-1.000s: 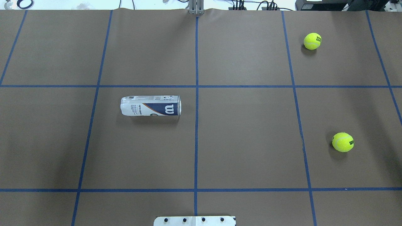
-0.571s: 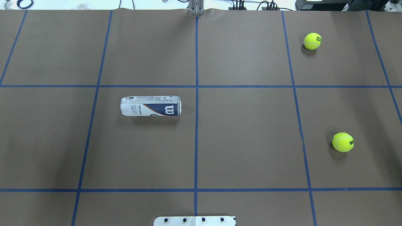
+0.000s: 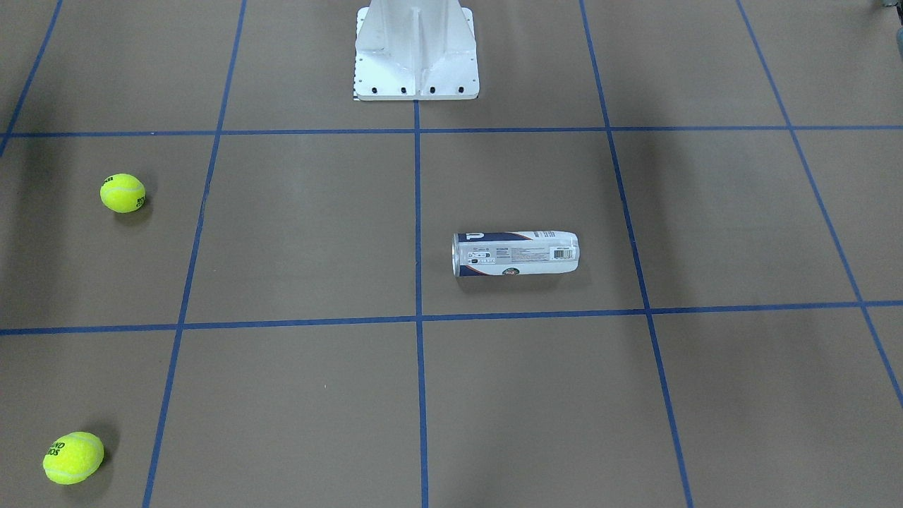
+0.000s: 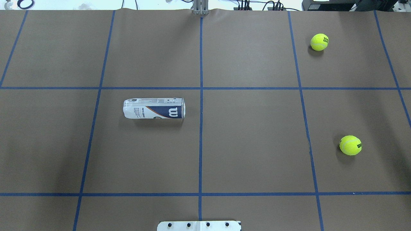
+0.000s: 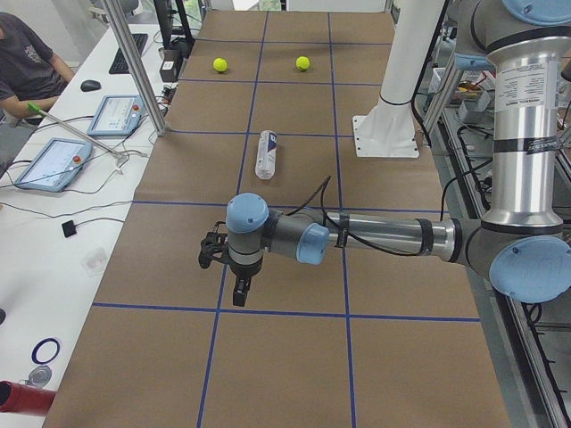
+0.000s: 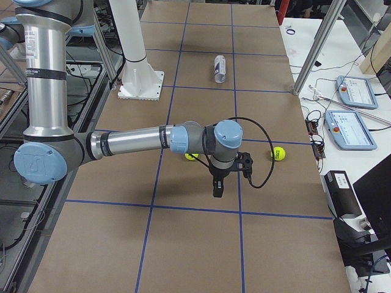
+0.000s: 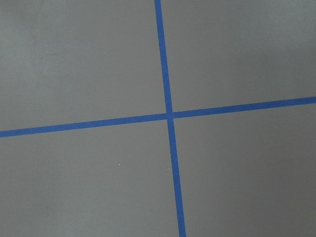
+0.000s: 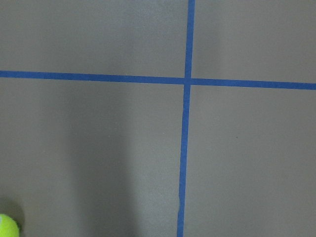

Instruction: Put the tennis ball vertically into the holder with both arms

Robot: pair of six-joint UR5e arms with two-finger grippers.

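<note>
The holder (image 4: 154, 108) lies on its side on the brown table, left of the centre line, its "W" end toward the centre; it also shows in the front view (image 3: 515, 253). Two yellow tennis balls rest on the right side, one far (image 4: 319, 42) and one nearer (image 4: 350, 145). The left gripper (image 5: 239, 290) shows only in the left side view, pointing down over the table, well short of the holder (image 5: 266, 154). The right gripper (image 6: 217, 186) shows only in the right side view, pointing down between the two balls (image 6: 278, 153). I cannot tell whether either is open or shut.
The white pedestal base (image 3: 416, 56) stands at the robot's edge of the table (image 4: 199, 225). Blue tape lines grid the brown cover. Tablets and a seated person (image 5: 22, 53) are beyond the far edge. A ball's edge (image 8: 7, 226) shows in the right wrist view.
</note>
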